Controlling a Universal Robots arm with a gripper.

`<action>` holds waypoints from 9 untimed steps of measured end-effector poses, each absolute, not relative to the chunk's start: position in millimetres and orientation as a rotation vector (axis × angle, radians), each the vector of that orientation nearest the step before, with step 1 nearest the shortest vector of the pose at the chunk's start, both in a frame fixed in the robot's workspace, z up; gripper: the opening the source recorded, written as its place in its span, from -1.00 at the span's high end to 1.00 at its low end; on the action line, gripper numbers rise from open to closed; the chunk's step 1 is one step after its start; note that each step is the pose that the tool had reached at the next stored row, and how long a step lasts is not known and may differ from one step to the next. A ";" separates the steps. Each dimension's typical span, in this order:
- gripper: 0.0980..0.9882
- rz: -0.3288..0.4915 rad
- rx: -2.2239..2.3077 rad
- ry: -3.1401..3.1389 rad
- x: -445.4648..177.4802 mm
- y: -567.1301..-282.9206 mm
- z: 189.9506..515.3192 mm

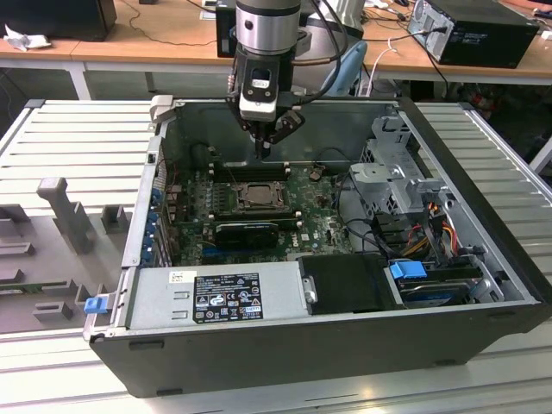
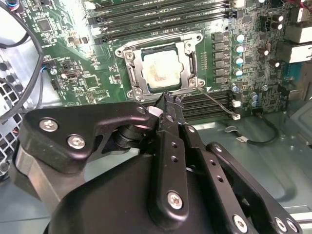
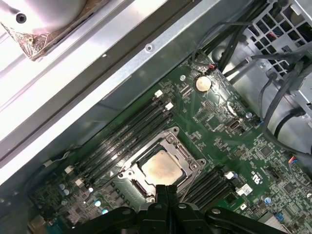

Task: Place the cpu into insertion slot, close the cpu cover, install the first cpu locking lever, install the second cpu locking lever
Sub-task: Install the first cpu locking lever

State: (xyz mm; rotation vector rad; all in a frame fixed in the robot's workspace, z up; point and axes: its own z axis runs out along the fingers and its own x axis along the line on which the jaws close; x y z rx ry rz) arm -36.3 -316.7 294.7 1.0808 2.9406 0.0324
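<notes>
The cpu point(image 2: 162, 69), pale beige and blotchy, lies in the insertion slot point(image 2: 141, 73), framed by the lowered cpu cover point(image 2: 189, 58). The first wrist view adds a coin cell point(image 3: 202, 83) beyond the memory slots point(image 3: 127, 132) beside the insertion slot. My jaws are pinched together, empty, pointing straight down well above the insertion slot's edge.

Bright even room light; glare on cpu point(image 2: 163, 68); soft shadows inside case point(image 1: 345, 116).
</notes>
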 end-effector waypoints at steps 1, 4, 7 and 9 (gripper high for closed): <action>0.98 0.032 1.067 2.946 -36.3 -316.7 294.7; 0.98 0.033 1.043 2.955 -36.3 -316.7 294.7; 0.98 0.033 1.020 2.963 -36.3 -316.7 294.7; 0.98 0.033 1.010 2.966 -36.3 -316.7 294.7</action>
